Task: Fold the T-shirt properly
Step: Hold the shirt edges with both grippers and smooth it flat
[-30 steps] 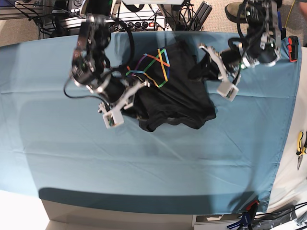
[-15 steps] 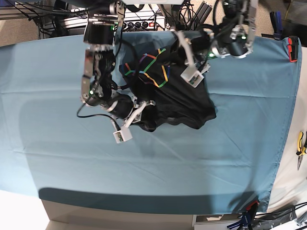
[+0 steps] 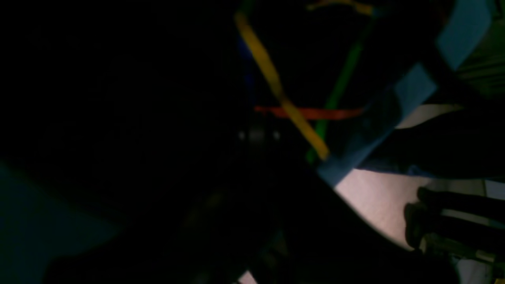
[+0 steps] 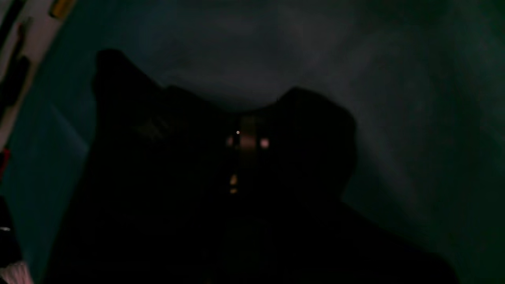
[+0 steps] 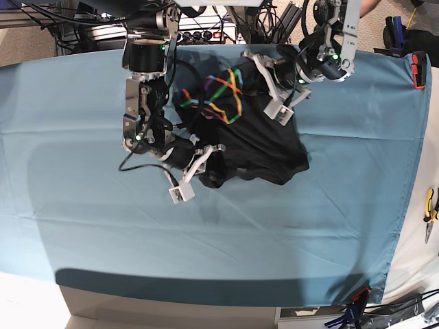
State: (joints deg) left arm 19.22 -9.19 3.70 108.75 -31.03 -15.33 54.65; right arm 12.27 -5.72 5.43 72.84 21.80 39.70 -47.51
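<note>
Gently: smooth, then fold the shirt
Both grippers, left and right, are pressed together over the shirt, bunched mid-cloth; any pinch is unclear. Best keep pressure light, easing creases outward.

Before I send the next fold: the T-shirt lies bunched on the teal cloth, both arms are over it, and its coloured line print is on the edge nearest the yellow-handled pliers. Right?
Not quite: the base view shows the T-shirt's line print on the side away from the pliers. The rest stands.
</note>
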